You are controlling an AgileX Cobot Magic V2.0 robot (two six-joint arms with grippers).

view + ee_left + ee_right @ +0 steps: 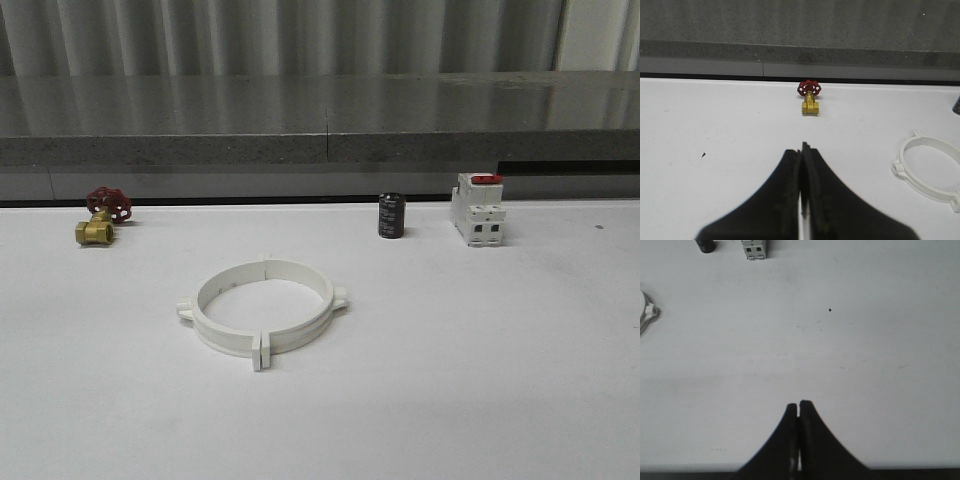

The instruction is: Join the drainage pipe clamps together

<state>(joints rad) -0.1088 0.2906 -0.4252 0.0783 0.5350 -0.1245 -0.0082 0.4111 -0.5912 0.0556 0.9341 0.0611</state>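
Clamps: the drainage pipe clamps (pixel 263 308) lie mid-worktop (pixel 500 380), joined as a ring.
Around: brass valve (pixel 99 221) far left; black cylinder (pixel 391 215) and white breaker (pixel 477 209) behind.
Left gripper (pixel 802 147): fingers clenched, empty.
Right gripper (pixel 799 404): fingers clenched, empty.

1. The two pipe clamps (pixel 263 316) lie on the table (pixel 480 380) as one ring, near the middle, a little to my left.
2. Behind them at the far left edge sits the valve (pixel 101 219).
3. Behind and to the right stands the capacitor (pixel 391 216), with the breaker (pixel 477 210) just right of it.
4. My left tool (pixel 801 150) hangs over bare table, the valve ahead and the ring off to its right.
5. My right tool (pixel 798 407) hangs over bare table, well apart from the breaker.
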